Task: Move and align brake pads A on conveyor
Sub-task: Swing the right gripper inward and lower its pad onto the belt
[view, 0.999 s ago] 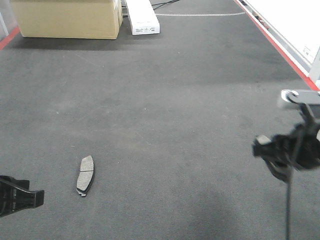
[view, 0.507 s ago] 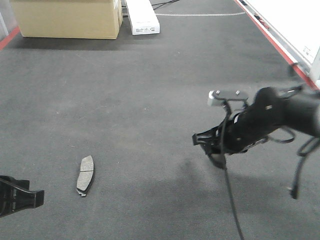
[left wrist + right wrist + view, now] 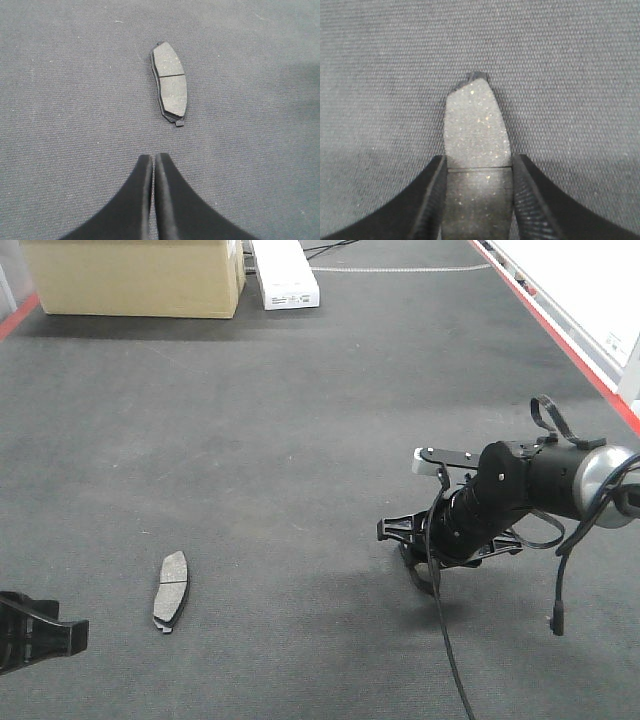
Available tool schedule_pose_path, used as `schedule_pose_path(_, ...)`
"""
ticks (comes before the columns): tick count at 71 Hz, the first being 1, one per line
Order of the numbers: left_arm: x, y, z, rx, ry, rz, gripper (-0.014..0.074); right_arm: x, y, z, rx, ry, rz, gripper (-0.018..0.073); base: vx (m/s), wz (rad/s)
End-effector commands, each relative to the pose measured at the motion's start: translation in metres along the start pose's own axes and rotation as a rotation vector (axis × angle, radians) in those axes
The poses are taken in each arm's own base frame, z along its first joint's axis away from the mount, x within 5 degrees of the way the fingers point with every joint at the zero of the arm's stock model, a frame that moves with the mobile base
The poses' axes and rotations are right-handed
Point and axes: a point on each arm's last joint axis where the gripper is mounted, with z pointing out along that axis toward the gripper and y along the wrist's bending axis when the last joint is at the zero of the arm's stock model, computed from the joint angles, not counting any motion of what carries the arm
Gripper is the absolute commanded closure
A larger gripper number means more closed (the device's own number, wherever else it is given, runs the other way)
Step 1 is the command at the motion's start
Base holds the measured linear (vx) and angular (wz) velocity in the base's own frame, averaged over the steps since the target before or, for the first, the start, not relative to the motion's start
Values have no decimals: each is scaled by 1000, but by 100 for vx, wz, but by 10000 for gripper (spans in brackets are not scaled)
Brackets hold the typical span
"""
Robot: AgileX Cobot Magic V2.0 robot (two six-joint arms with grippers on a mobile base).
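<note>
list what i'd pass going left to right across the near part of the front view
left gripper → brake pad lying on the belt → right gripper, closed on a second pad

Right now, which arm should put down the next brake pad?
Right. The right gripper is clamped on a brake pad close above the conveyor. The left gripper is shut and empty, with the other pad lying ahead of it.
</note>
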Motion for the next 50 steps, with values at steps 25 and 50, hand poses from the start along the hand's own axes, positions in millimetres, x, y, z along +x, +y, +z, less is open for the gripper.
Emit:
schedule_pose_path(25, -11, -3, -7, 31, -78, -5, 602, -9, 4, -16, -16, -40, 3, 386, 0, 0)
schedule_pose_path(50, -11, -3, -7, 31, -78, -5, 602, -6, 5, -16, -28, -2, 27, 205, 0, 0)
